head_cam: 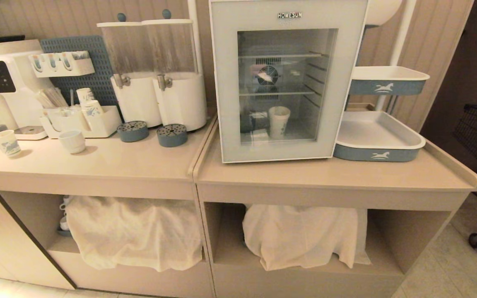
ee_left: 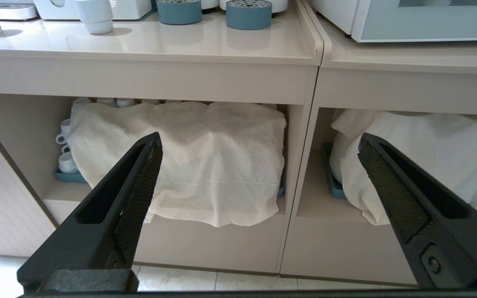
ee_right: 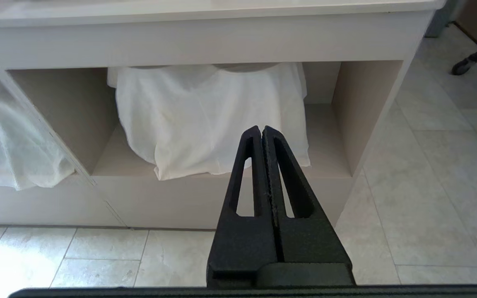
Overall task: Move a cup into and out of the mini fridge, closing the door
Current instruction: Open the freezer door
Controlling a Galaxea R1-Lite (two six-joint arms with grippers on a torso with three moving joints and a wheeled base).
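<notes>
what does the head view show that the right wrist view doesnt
Only the head view shows the mini fridge with its door shut and the cup standing upright inside behind the glass, plus two drink dispensers and the stacked trays beside the fridge.

Only the right wrist view shows the right gripper, shut on nothing, held low in front of the cabinet above the tiled floor.

Both show the counter edge and the white cloth draped in the open shelf below.

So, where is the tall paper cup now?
In the head view, the cup stands upright inside the mini fridge, on its floor behind the closed door, below the wire shelves.
</notes>
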